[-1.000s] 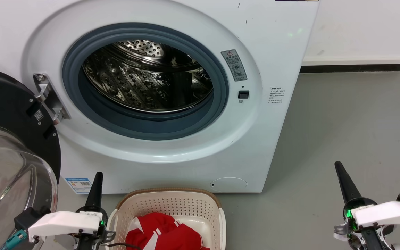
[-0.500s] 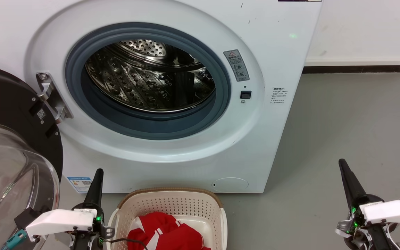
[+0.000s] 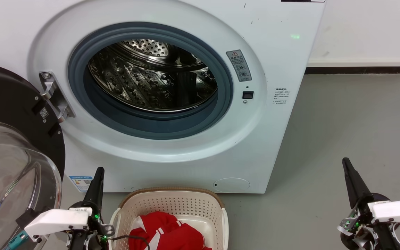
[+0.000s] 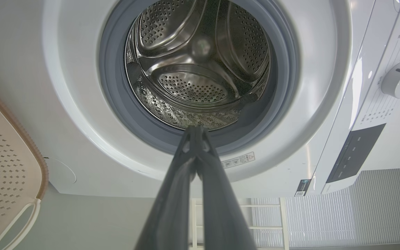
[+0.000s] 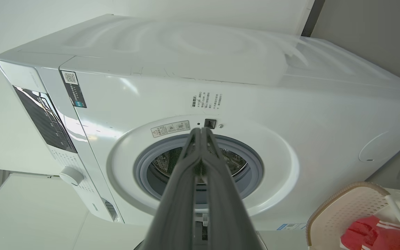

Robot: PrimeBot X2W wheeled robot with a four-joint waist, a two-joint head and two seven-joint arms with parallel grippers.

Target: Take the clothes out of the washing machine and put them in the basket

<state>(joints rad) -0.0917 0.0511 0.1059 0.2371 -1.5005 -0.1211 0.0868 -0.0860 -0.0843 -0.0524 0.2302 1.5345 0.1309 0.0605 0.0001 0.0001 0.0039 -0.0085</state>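
Clothes (image 3: 165,231) lie bunched in the basket (image 3: 172,205) on the floor (image 3: 342,114) before the washing machine (image 3: 283,52), unchanged save a slight camera shift, and with the drum (image 3: 144,83) bare and left gripper (image 3: 99,172) and right gripper (image 3: 346,162) both clenched on nothing, the task looks finished.

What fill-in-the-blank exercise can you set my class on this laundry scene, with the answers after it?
1. The clothes in the basket are ____ with white stripes.
2. The door of the washing machine stands ____.
3. The steel drum looks ____.
4. The left tool and the right tool are both ____, holding nothing.
Missing words: red; open; empty; shut.
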